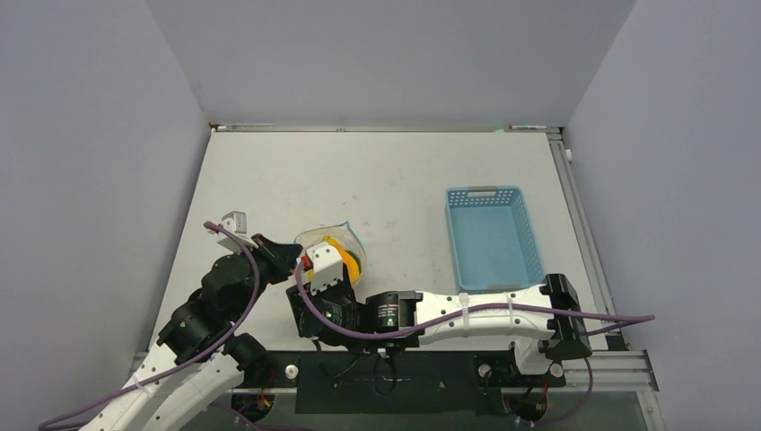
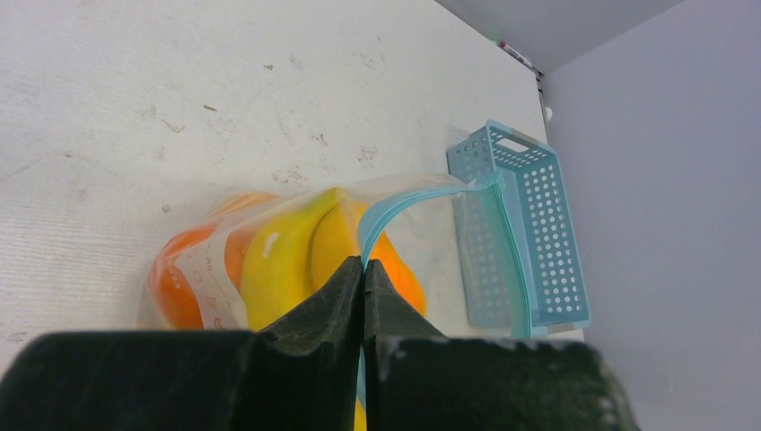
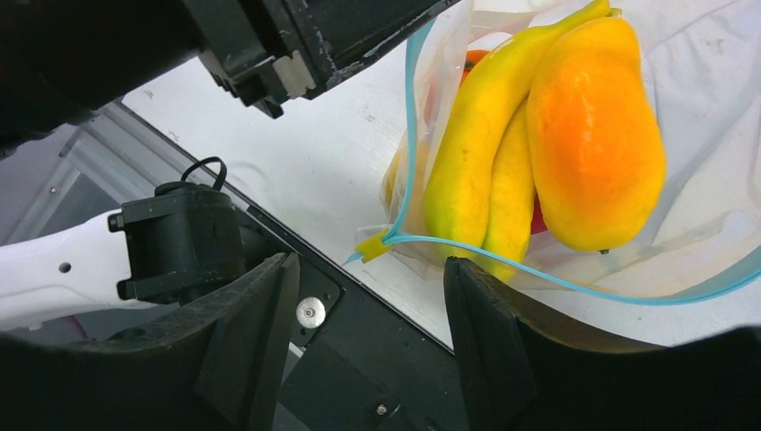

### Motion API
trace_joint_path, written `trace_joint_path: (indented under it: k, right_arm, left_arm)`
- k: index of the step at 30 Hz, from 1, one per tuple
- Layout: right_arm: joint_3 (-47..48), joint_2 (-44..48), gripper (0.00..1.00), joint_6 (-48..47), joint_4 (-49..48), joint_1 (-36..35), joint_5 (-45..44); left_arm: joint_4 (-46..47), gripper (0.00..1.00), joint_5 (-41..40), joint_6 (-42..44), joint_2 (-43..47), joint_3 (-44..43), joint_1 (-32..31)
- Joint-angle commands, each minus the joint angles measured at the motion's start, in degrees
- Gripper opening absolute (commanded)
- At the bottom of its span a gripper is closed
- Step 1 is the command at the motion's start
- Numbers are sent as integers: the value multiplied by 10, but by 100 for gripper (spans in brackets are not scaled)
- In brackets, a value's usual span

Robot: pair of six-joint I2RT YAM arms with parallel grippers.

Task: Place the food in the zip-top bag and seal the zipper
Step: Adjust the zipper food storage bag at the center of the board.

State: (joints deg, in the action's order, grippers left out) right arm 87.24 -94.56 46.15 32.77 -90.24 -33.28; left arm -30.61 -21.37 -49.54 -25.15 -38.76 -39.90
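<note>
Right gripper (image 3: 368, 269): jaws spread, straddling near corner of clear crinkly zip-top bag (image 3: 700, 206). Small yellow tab (image 3: 372, 244) at strip end lies between them; contact unclear. Left gripper (image 2: 363, 265): jaws pressed together, pinching thin light-blue zipper strip (image 2: 395, 208) at bag mouth. Mouth gaping. Inside bag: yellow plastic bananas (image 3: 467, 153), orange-yellow rounded plastic fruit (image 3: 592, 135). Beyond, well apart on white scuffed table (image 1: 359, 171): light-blue perforated plastic basket (image 1: 489, 238).
</note>
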Motion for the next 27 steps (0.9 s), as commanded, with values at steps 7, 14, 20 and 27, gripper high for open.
trace_joint_path:
  k: [7, 14, 20, 27]
  right_arm:
    - [42, -33, 56, 19, 3, 24, -42]
    - [47, -46, 46, 7, 3, 43, -42]
    - [55, -54, 34, -4, 0, 49, -24]
    - [47, -48, 17, -7, -3, 49, -12]
  left_arm:
    - [22, 0, -15, -15, 28, 4, 4]
    - [15, 0, -11, -20, 42, 9, 4]
    - [10, 0, -21, -21, 52, 10, 4]
    - [10, 0, -24, -23, 53, 11, 4]
